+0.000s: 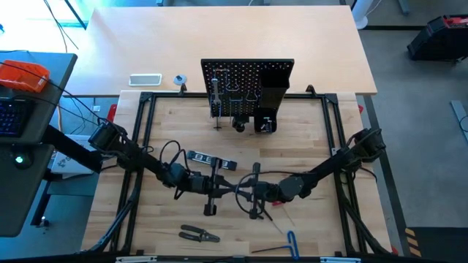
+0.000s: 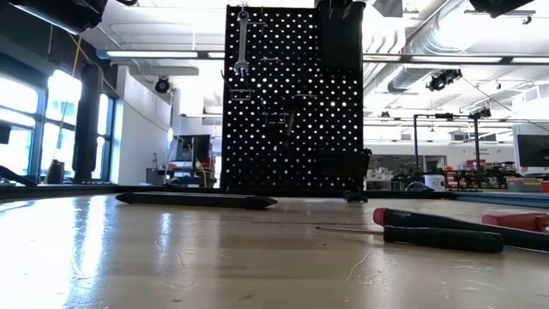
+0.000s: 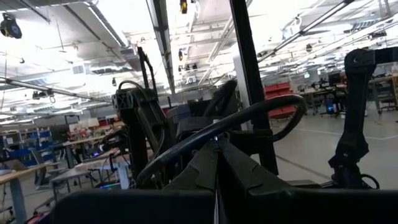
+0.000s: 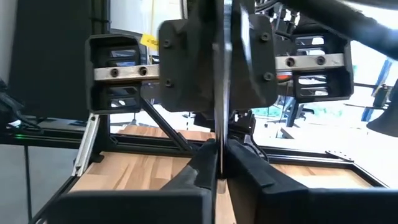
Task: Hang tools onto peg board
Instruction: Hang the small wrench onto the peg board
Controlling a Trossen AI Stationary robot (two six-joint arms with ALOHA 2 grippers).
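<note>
Over the middle of the table my left gripper (image 1: 227, 188) and my right gripper (image 1: 243, 190) meet tip to tip, both shut on one flat silver tool (image 4: 219, 93), which shows edge-on only as a thin strip. The black peg board (image 1: 247, 88) stands upright at the far side with a silver wrench (image 2: 243, 43) hanging from a hook near its top. A dark level (image 1: 212, 159) lies flat on the table before it. Black-handled pliers (image 1: 199, 234) and a blue-handled hex key (image 1: 291, 245) lie near the front edge. My left gripper pinches the flat silver tool (image 3: 216, 196) between its two shut fingers (image 4: 186, 62), coming level from the table's left. The tool is clear of the table. My right gripper pinches the same tool's edge (image 4: 219, 163) between its two fingers (image 4: 242, 171), coming level from the table's right, facing the left gripper.
A black box-shaped holder (image 1: 272, 88) sits on the peg board's right part. A black-handled screwdriver (image 2: 437, 233) and a red handle (image 2: 515, 221) lie on the table's right. A black frame (image 1: 146, 131) borders the work area.
</note>
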